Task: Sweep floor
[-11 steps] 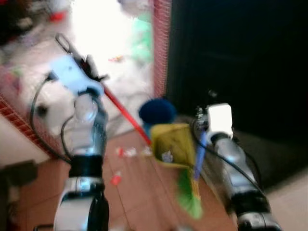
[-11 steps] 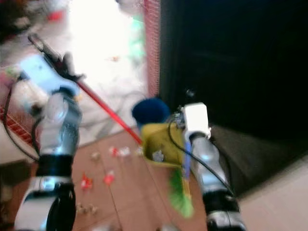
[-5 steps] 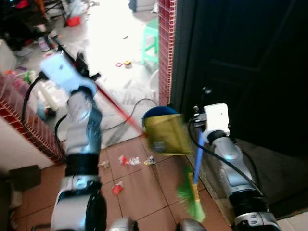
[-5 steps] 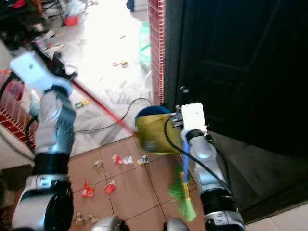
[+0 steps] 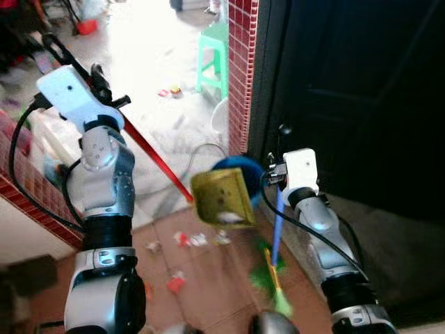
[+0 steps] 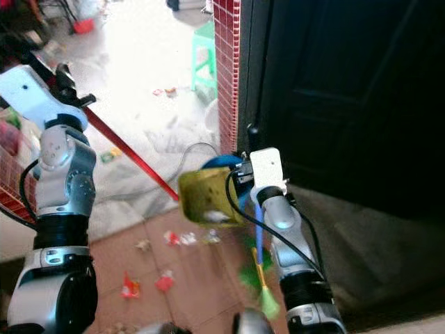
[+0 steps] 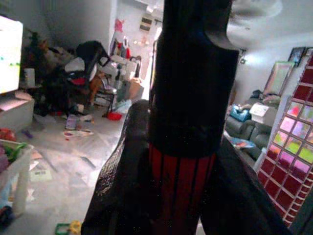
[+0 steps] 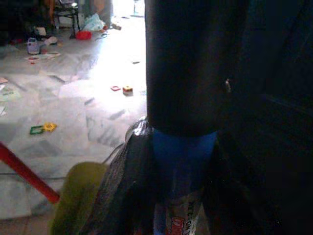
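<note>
Both handles clamped between jaws: dustpan [image 5: 220, 197], broom [image 5: 274, 271]

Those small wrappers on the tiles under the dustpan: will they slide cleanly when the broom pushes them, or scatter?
The wrappers look thin and crumpled, so probably very light and apt to flutter or skip. The tiled floor looks smooth, so they should slide easily. The broom in the right hand has loose green bristles that may flick them; slow strokes seem wiser.

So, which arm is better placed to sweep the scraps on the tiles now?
Probably right: the right gripper holds the blue broom, bristles beside the scraps. The left gripper holds the yellow dustpan raised.
</note>
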### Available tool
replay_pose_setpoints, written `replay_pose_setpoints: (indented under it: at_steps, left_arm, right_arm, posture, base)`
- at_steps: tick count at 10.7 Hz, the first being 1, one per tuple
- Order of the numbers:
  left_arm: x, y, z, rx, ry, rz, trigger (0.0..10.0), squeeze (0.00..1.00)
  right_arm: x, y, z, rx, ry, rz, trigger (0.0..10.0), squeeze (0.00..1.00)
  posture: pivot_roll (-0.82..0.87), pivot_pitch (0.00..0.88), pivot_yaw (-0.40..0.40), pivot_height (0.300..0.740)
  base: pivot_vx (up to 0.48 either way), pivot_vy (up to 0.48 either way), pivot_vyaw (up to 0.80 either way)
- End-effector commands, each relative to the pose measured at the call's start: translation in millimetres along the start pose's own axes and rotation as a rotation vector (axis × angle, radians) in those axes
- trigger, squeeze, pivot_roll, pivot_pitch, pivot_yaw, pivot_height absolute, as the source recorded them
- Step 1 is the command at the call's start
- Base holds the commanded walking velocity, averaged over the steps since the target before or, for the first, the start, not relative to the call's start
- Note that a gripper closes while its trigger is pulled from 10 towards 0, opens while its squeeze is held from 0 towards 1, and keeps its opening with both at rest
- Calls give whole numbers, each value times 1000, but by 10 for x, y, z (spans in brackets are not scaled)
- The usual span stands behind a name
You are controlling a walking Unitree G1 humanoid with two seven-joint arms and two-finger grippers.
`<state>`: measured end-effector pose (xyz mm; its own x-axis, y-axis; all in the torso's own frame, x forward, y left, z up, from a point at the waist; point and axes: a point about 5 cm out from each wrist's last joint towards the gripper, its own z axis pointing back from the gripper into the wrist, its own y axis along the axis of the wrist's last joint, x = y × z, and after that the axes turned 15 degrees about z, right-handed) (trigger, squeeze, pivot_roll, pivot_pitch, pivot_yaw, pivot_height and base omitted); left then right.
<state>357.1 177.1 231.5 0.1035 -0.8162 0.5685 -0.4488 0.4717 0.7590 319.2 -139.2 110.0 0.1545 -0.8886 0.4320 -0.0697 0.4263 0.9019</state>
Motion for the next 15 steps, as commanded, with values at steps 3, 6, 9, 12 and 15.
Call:
replay_pose_setpoints:
  at_steps: [3, 6, 9, 12, 15]
  left_arm:
    - [103, 151, -23, 79, -37, 10, 10000, 0]
    - [112, 141, -6, 86, -45, -25, 10000, 0]
    - [136, 152, 16, 106, -68, -34, 10000, 0]
    - [243, 208, 60, 184, -141, -145, 10000, 0]
    - [395, 194, 135, 235, -206, -195, 10000, 0]
  right_arm:
    - [32, 109, -34, 51, -15, -4, 10000, 0]
    - [19, 108, -25, 54, -11, -8, 10000, 0]
    - [7, 124, -41, 59, -5, -8, 10000, 0]
    - [8, 100, -25, 50, -6, -16, 10000, 0]
    - [20, 112, -32, 56, -11, -15, 10000, 0]
  posture:
    - [-113, 31, 62, 740]
    - [-109, 34, 59, 740]
    - [-107, 39, 55, 740]
    - [-111, 43, 55, 740]
    - [-116, 41, 55, 740]
  base:
    - [480, 0, 0]
    - [480, 0, 0]
    - [312, 0, 0]
    - [0, 0, 0]
    - [0, 0, 0]
